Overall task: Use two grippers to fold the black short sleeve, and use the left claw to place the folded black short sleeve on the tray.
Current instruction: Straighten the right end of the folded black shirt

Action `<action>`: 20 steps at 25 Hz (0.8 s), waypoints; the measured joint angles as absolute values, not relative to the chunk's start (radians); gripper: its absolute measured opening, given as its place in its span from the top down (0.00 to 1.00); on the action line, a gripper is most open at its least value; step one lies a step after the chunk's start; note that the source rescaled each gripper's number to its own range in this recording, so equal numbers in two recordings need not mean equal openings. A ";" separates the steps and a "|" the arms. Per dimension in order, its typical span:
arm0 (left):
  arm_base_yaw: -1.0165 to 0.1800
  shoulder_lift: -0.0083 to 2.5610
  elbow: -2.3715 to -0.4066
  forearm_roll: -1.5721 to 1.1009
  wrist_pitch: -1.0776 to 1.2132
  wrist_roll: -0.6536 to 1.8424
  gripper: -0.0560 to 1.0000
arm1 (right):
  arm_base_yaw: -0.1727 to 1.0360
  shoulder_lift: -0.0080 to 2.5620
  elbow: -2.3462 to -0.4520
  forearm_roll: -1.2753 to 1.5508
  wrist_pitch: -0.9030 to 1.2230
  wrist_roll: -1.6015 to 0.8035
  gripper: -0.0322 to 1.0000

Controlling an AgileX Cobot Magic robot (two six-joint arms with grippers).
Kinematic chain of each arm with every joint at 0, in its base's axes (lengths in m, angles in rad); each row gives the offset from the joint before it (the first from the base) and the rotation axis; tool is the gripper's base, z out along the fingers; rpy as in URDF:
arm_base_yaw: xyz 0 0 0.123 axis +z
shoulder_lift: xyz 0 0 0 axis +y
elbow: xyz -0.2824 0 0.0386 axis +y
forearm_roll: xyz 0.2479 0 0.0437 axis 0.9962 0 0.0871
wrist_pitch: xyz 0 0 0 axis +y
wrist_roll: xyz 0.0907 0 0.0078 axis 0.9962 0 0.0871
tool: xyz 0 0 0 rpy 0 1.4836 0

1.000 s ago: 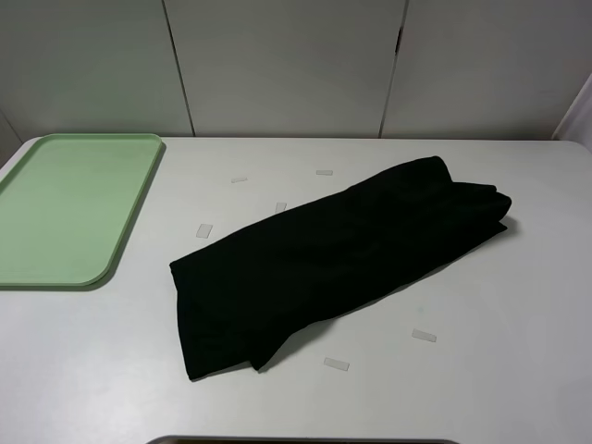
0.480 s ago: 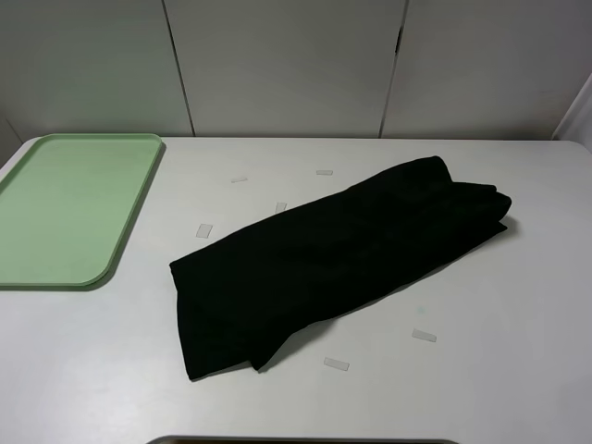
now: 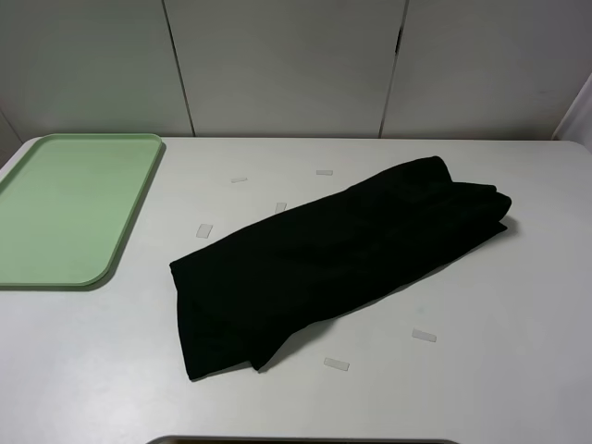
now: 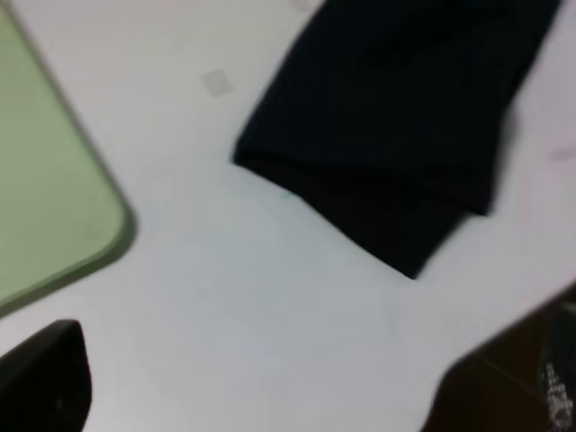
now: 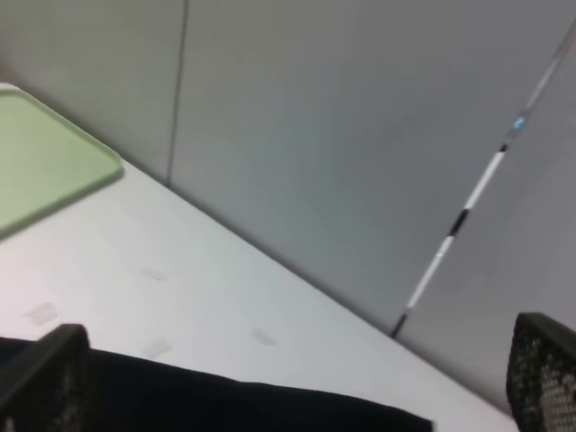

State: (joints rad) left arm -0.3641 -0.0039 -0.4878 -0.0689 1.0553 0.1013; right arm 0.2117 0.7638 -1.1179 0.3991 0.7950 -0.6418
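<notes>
The black short sleeve point(image 3: 342, 259) lies on the white table as a long folded strip, running diagonally from front left to back right. The pale green tray point(image 3: 65, 208) sits bare at the table's back left, apart from the shirt. Neither arm shows in the exterior high view. The left wrist view looks down on the shirt's front end point(image 4: 396, 117) and a tray corner point(image 4: 45, 207); my left gripper point(image 4: 270, 396) is open, above the table, holding nothing. My right gripper point(image 5: 292, 396) is open too, fingers wide apart above the shirt point(image 5: 225, 405), facing the wall and the tray point(image 5: 45, 153).
Small clear tape marks point(image 3: 336, 364) dot the table around the shirt. Grey wall panels point(image 3: 287, 65) close off the back. The table's front edge point(image 4: 486, 346) shows in the left wrist view, with dark floor beyond it.
</notes>
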 joint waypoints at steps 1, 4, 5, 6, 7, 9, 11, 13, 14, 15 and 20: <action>-0.323 -0.004 -0.488 -0.069 1.055 0.101 0.00 | 0.212 0.778 -1.118 0.409 0.799 -0.638 0.00; -0.207 -0.004 -0.488 -0.069 1.055 0.101 0.00 | 0.212 0.833 -1.118 0.411 0.830 -0.644 0.00; -0.172 -0.004 -0.488 -0.069 1.055 0.101 0.00 | 0.212 0.858 -1.118 0.408 0.850 -0.646 0.00; -0.142 -0.004 -0.488 -0.069 1.055 0.101 0.00 | 0.212 0.881 -1.118 0.406 0.866 -0.648 0.00; -0.121 -0.004 -0.488 -0.069 1.055 0.101 0.00 | 0.212 0.908 -1.118 0.406 0.883 -0.648 0.00; -0.079 -0.004 -0.488 -0.069 1.055 0.101 0.00 | 0.212 0.965 -1.118 0.408 0.900 -0.644 0.00; -0.054 -0.004 -0.488 -0.069 1.055 0.101 0.00 | 0.212 1.013 -1.118 0.430 0.906 -0.633 0.00; -0.043 -0.004 -0.488 -0.069 1.055 0.101 0.00 | 0.212 1.055 -1.118 0.472 0.906 -0.626 0.00; -0.042 -0.004 -0.488 -0.069 1.055 0.101 0.00 | 0.212 1.075 -1.118 0.496 0.906 -0.625 0.00; -0.041 -0.004 -0.488 -0.069 1.055 0.101 0.00 | 0.212 1.093 -1.118 0.515 0.906 -0.625 0.00; -0.041 -0.004 -0.488 -0.069 1.055 0.101 0.00 | 0.212 1.174 -1.118 0.549 0.904 -0.625 0.00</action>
State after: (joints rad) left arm -0.0414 -0.0039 -0.4878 -0.0686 1.0553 0.1013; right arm 0.2117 1.1741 -1.1179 0.5494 0.9037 -0.6253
